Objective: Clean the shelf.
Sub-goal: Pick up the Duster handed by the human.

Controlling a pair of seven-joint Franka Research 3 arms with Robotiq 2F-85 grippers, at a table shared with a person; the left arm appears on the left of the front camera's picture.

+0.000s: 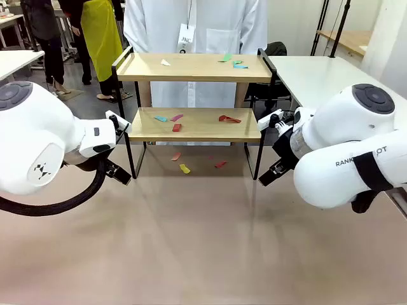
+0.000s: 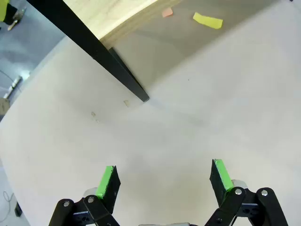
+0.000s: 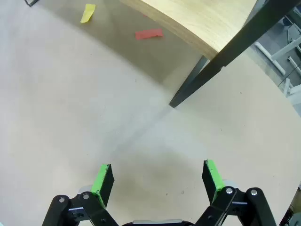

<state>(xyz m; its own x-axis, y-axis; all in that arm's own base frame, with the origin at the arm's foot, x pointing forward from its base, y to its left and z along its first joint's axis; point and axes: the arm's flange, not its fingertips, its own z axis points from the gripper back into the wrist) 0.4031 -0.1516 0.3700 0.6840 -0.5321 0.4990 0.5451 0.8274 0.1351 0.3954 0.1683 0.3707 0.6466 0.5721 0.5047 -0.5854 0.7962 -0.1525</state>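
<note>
You've got both sets of jaws spread, nothing between: left gripper [image 2: 164,170] and right gripper [image 3: 157,168], bottom of each wrist view, over bare table [image 1: 203,241]. Shelf [image 1: 191,67] sits upper centre in front view, w/ paper scraps [image 1: 177,127] on both boards & underneath. Person [image 1: 197,25] in white coat behind it, top centre.

Place: a robotics lab, open-plan, with several workstations.
Machines: a white left arm [image 1: 38,140] and right arm [image 1: 356,152] flank the beige table [image 1: 203,241].
Person: stands across the table in a white lab coat [image 1: 203,25] with a clipped badge [image 1: 185,39].
Test set-up: a small shelf [image 1: 191,68] strewn with coloured paper scraps [image 1: 177,127].
Background: white tables [image 1: 318,76], black stands [image 1: 325,25], and other people [image 1: 102,32] on a grey floor.
</note>
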